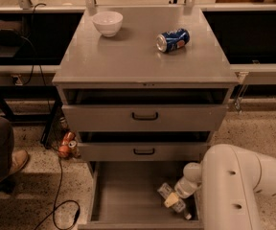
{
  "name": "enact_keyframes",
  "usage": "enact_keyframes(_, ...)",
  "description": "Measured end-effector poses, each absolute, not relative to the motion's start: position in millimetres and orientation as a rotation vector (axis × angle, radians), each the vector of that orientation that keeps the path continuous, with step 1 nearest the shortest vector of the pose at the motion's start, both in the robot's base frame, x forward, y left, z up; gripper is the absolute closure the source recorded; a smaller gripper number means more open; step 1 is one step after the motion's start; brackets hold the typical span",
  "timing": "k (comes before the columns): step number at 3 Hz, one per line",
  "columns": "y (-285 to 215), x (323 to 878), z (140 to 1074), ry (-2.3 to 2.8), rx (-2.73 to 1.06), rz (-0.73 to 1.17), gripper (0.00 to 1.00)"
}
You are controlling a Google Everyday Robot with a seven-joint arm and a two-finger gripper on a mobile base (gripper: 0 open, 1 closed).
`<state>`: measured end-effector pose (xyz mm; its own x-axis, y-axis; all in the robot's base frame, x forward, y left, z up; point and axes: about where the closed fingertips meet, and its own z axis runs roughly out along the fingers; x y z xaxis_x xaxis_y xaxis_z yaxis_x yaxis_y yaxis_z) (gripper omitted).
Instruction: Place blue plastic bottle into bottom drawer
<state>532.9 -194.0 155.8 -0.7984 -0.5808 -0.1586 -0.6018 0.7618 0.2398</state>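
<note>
Three drawers on the grey metal cabinet (143, 61), and all of them are out to some degree. The top drawer (104, 117) and middle drawer (104, 151), both with black handles, are open just a crack. The deep, plain-grey bottom drawer (121, 195) is pulled way out toward the camera, and its front lip sits right at the lower edge of the shot.

The blue plastic bottle (165, 191), a clear one with a white-and-blue label, lies on its side on that drawer's floor. It's in the right half, angled toward the right front corner. The left half of the floor is bare metal, so that's where the open room is.

The gripper (171, 200) is down inside the drawer, right on top of the bottle's middle. Honestly I can't tell if it's pinching the bottle or spread. The fat white robot arm (234, 186) hides the drawer's right wall and front corner, and the bottle's far end is hard to make out.

On the cabinet top, a white ceramic bowl (108, 23) sits near the back left. A blue soda can (173, 40) lies on its side toward the back right, well apart from the bowl.

Left of the cabinet, a person's trouser leg and shoe (1, 155) are cut off by the frame. Black cables (59, 186) trail on the floor there, and some orange-red things (65, 145) by the cabinet's left foot are too small to identify.
</note>
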Motion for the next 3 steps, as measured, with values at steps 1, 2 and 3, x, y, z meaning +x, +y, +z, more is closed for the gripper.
enact_keyframes(1,-202.1,529.1,161.0,2.879,-0.950,0.428,0.00)
enact_keyframes(2,-214.6,526.6,182.4,2.843,-0.921,0.439,0.00)
enact_keyframes(3,-230.3,520.9,237.7,2.721,-0.901,0.473,0.00)
